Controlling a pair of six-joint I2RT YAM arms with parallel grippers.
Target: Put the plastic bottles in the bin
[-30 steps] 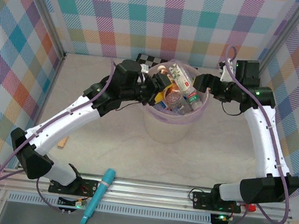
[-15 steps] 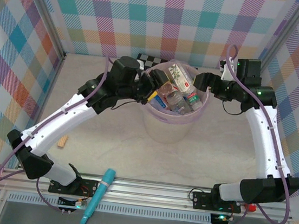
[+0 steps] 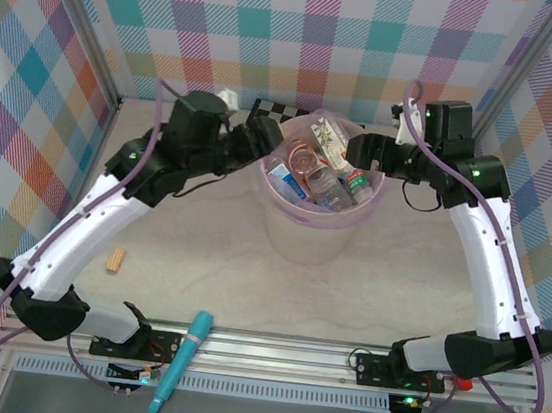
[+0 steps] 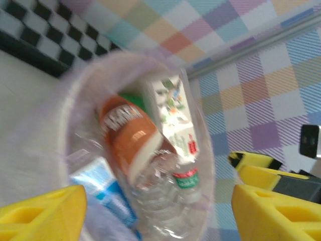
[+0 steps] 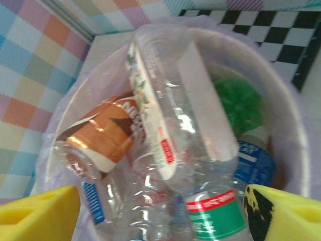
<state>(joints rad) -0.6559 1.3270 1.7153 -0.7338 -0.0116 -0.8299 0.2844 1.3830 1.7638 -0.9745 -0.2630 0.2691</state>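
The plastic bottles (image 3: 318, 174) lie heaped inside the bin (image 3: 302, 238), and with the left claw (image 3: 270, 142) and right claw (image 3: 357, 151) both spread wide and empty at its rim, the job looks about finished.

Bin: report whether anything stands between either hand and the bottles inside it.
Nothing visible does. The left hand and right hand flank the rim of the bin, jaws open, and the plastic bottles lie uncovered in its open top.

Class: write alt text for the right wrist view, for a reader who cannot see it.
A pale-pink bin holds a heap of plastic bottles, a clear one on top and a brown-labelled one at its left. The open right hand hovers above, yellow fingers at the bottom corners.
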